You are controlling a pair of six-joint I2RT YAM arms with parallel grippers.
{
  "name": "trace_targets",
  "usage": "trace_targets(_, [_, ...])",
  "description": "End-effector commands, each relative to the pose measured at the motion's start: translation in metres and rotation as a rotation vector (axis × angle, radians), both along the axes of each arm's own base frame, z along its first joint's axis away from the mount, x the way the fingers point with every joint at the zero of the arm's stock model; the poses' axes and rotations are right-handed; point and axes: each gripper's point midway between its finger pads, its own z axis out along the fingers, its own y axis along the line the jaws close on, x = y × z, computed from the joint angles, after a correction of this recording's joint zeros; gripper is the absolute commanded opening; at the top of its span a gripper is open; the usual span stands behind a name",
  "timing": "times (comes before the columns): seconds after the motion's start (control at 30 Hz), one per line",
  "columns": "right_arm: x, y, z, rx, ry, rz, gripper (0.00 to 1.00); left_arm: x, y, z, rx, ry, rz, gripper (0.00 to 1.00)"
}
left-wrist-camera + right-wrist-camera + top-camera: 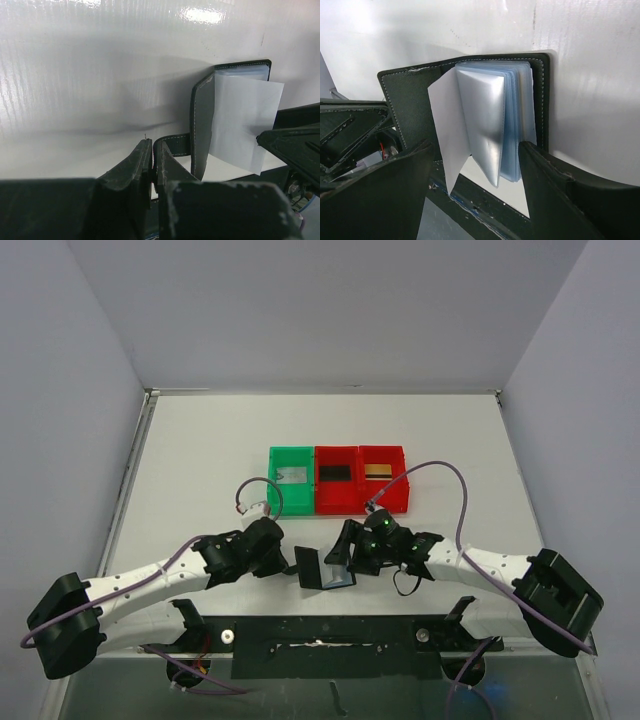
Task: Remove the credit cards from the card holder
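Nearest the table's [200, 460] front edge in the top view, the wallet [322, 568] stands open between the left gripper [292, 562] and the right gripper [346, 558]. Further back sits a row of three bins: the grey card [291, 476] in the green bin [275, 480], the black card [335, 474] in the middle red bin [322, 498], and the gold card [377, 471] in the right red bin [400, 485].

Left wrist view: the left gripper [152, 155] is closed on the wallet's black strap tab [172, 142]. The wallet [202, 115] is propped upright with a pale sleeve [245, 120] fanned out, and a right finger [292, 150] touches its edge.

Right wrist view: the right gripper [476, 150] has its jaws spread wide, one on each side of the bluish sleeves [485, 115]. It is not clamped on anything, and no card can be seen in the sleeves. The wallet's cover [405, 100] stands behind them.
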Motion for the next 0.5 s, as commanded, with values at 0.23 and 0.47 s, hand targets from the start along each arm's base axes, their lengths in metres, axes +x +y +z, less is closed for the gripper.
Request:
trace_targets(0.23, [0.009, 0.015, 0.022, 0.023, -0.057, 0.033, 0.71, 0.008, -0.011, 0.009, -0.04, -0.028, -0.008, 0.0])
trace_targets(0.47, [0.016, -0.002, 0.027, -0.08, -0.087, -0.008, 0.76, 0.008, -0.01, 0.01, -0.038, -0.027, -0.008, 0.0])
